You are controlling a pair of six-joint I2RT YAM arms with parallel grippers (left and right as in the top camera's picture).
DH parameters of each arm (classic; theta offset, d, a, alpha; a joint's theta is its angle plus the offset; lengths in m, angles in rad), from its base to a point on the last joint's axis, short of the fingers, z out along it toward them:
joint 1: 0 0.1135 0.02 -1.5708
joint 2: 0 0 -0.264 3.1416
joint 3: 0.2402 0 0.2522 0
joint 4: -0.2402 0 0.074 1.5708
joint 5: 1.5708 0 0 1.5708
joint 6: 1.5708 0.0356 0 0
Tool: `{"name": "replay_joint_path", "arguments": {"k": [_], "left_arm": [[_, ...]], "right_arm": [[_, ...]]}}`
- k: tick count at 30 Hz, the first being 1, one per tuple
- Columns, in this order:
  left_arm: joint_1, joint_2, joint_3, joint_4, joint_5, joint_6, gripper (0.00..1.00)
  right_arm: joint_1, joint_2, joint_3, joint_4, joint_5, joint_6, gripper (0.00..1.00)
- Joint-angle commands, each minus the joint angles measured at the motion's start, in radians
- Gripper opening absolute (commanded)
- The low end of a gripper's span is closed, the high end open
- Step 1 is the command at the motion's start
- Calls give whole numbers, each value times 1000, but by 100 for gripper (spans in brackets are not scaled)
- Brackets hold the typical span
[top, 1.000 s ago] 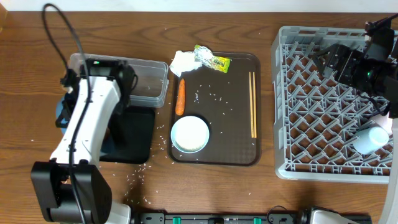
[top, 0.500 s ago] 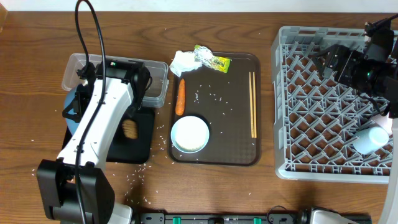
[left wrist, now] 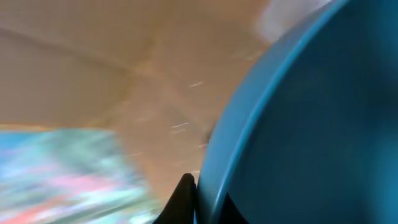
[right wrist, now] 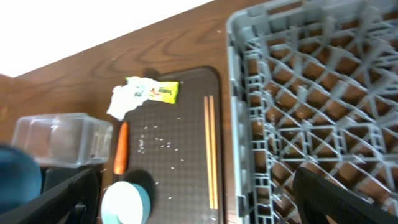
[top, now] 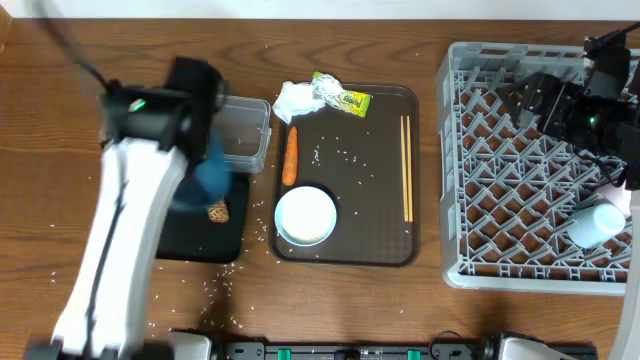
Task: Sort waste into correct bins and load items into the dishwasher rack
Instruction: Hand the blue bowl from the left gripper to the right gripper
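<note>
Overhead: left gripper [left wrist: 194,198] clamped on plate [top: 212,168], well left of rack [top: 520,170] | right gripper [top: 522,92] jaws apart over it | next, I reckon: pass plate to right gripper

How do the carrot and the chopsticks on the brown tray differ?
The carrot is orange, short and thick; the chopsticks are pale, long and thin. The carrot lies by the brown tray's edge nearer the clear tub; the chopsticks by the one nearer the rack. Both lie flat, roughly parallel.
</note>
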Motion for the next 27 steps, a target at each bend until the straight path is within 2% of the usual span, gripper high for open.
{"name": "replay_joint_path", "arguments": {"k": [1,3,5,11,18,21,24,27], "left_arm": [[-2,-108,41,111,407,189,6],[-3,-138,41,191,559,227,6],[-15,-149,41,242,631,236,6],[-112,-132,41,319,671,252,6],[-223,-131,41,399,677,255,6],[-256,-131,41,416,677,255,6],[-272,-131,41,423,677,255,6],[-277,-133,41,423,681,254,6]], "right_arm": [[27,5,-2,21,-140,-63,92],[56,5,-2,56,-210,-62,93],[107,5,-2,103,-263,-62,93],[312,10,-2,223,-267,-111,93],[479,62,-2,244,-45,-114,89],[516,107,-2,249,12,-108,77],[526,146,-2,230,130,-74,73],[526,166,-2,229,117,-73,59]]}}
